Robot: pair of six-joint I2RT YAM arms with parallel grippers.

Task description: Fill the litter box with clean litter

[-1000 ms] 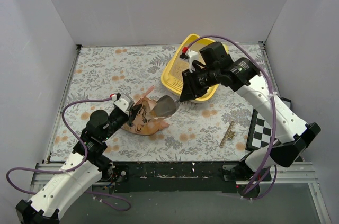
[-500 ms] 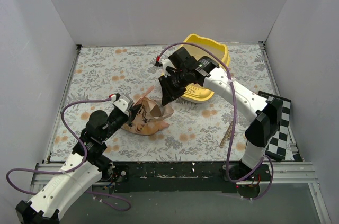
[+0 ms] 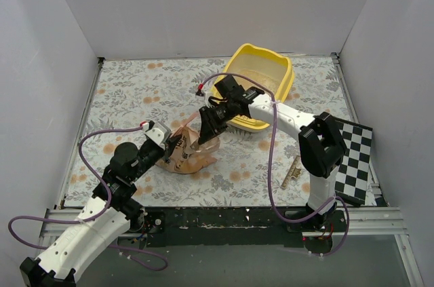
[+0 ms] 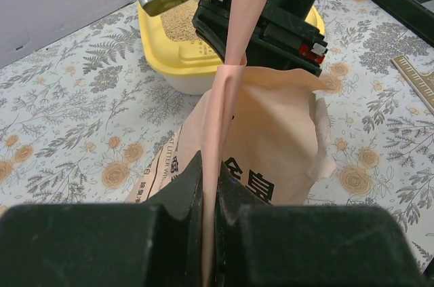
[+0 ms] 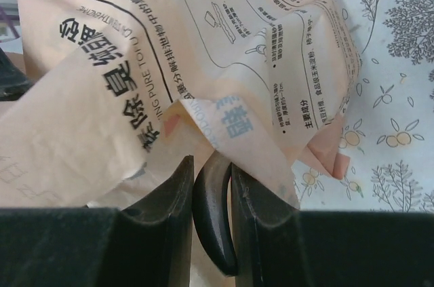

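Litter box (image 3: 287, 77); left fingers (image 4: 183, 199) tight on bag (image 4: 271, 138); right fingers (image 5: 166, 222): scoop (image 5: 213, 222)

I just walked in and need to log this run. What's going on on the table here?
The left gripper is pinched shut on the edge of the peach-pink litter bag, holding its mouth up. The right gripper grips a dark scoop handle and points at the bag's opening, close against the paper. Behind them stands the yellow litter box with some beige litter already in it, so the filling looks under way rather than finished.
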